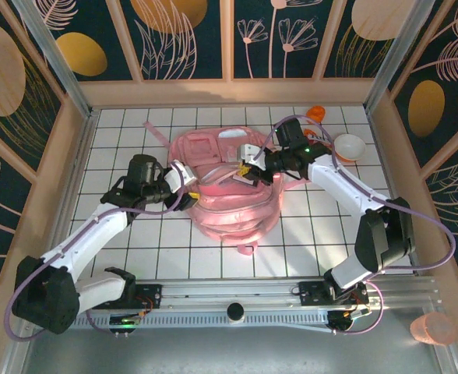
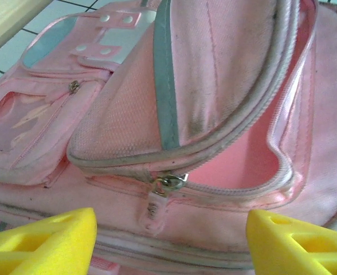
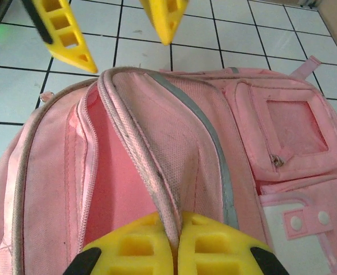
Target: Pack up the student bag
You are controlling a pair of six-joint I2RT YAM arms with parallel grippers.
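**Bag mouth held up on the right, my left hand empty: the thin pinch is the weak point.**

On the left, my left gripper stands well open with nothing in it, its yellow fingers flanking the zip pull but short of it. Closing from here, I judge I might catch loose fabric rather than the pull and drag the student bag, which lies flat mid-table between my arms. On the right, my right gripper is pinched shut on the zip edge of the flap, lifting it so the pink compartment gapes. A tug from the left could slip that edge free and drop the mouth closed.
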